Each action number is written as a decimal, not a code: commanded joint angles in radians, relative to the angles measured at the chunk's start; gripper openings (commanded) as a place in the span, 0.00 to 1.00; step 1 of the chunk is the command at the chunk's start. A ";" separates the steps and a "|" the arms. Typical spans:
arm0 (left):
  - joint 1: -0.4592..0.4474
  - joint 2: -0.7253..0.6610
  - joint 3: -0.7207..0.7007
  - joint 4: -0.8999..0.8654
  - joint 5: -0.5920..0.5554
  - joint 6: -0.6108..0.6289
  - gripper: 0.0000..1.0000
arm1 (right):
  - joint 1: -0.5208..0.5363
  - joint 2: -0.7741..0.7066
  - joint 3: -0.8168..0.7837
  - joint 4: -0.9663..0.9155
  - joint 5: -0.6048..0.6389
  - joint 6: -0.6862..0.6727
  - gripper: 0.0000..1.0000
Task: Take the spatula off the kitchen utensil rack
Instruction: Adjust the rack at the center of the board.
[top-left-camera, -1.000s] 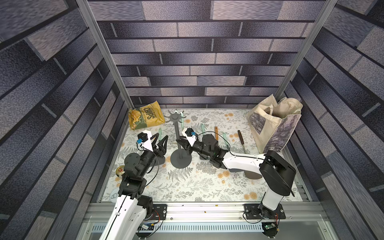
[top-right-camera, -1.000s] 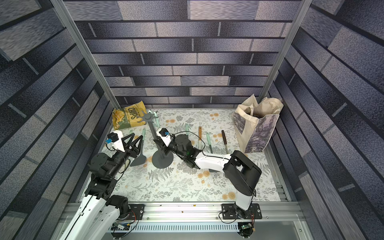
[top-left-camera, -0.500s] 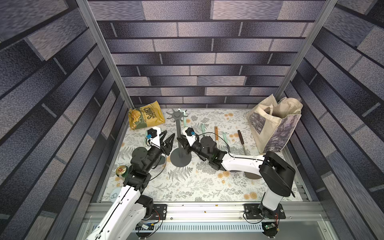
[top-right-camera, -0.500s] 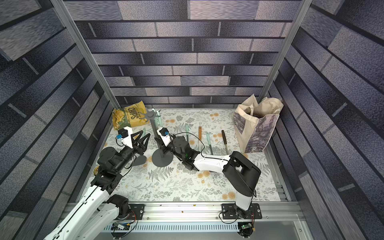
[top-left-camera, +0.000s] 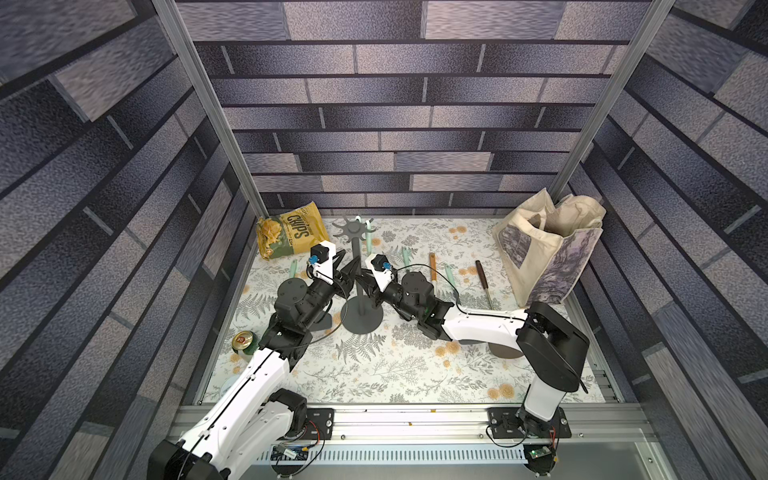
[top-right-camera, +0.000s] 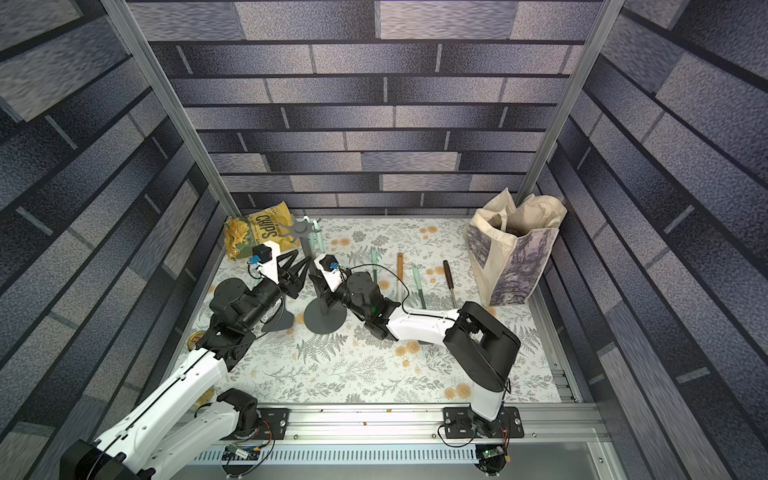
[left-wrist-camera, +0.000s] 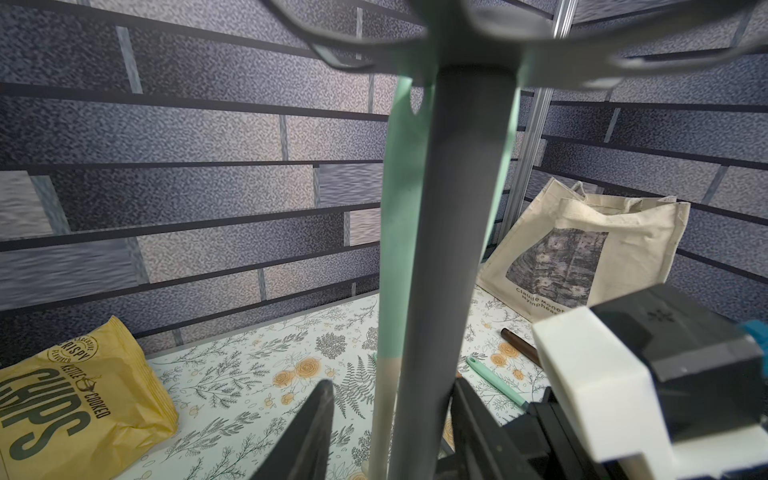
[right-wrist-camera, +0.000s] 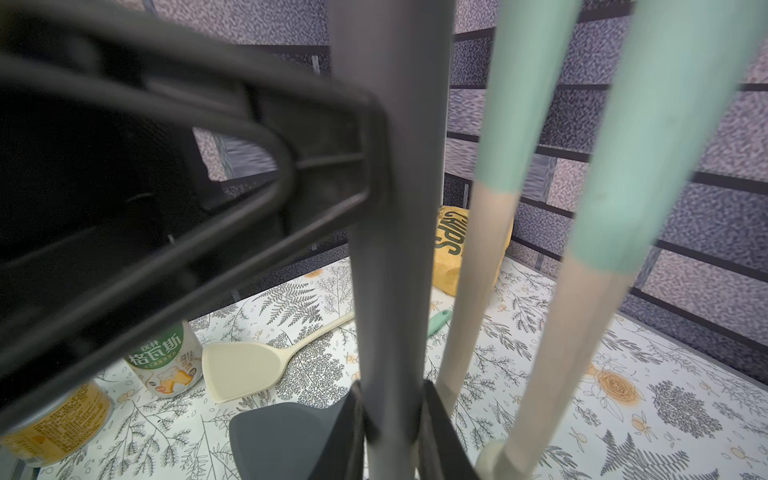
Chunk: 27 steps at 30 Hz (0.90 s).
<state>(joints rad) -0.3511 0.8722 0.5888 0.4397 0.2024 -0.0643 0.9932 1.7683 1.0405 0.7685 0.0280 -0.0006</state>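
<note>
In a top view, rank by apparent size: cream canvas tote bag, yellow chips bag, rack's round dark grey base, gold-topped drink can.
Largest to smallest:
1. cream canvas tote bag
2. yellow chips bag
3. rack's round dark grey base
4. gold-topped drink can

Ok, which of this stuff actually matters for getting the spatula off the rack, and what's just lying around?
For the job: kitchen utensil rack, mint-handled utensils hanging from it, right gripper shut on its pole, left gripper open around it.

Just lying about: chips bag, tote bag, green-labelled can, yellow can, cream spatula, grey spatula, wooden-handled utensil.
</note>
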 joint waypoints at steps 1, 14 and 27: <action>-0.006 0.008 0.034 0.037 -0.012 0.025 0.47 | 0.008 0.013 0.016 0.028 -0.029 0.011 0.08; -0.041 0.008 0.040 0.002 -0.057 0.036 0.43 | 0.007 0.022 0.016 0.052 -0.084 0.014 0.08; -0.053 0.051 0.045 0.010 -0.047 0.020 0.20 | 0.007 0.017 0.010 0.067 -0.123 0.020 0.08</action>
<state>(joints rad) -0.4023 0.9287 0.5995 0.4408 0.1566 -0.0284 0.9928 1.7790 1.0405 0.7887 -0.0410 -0.0120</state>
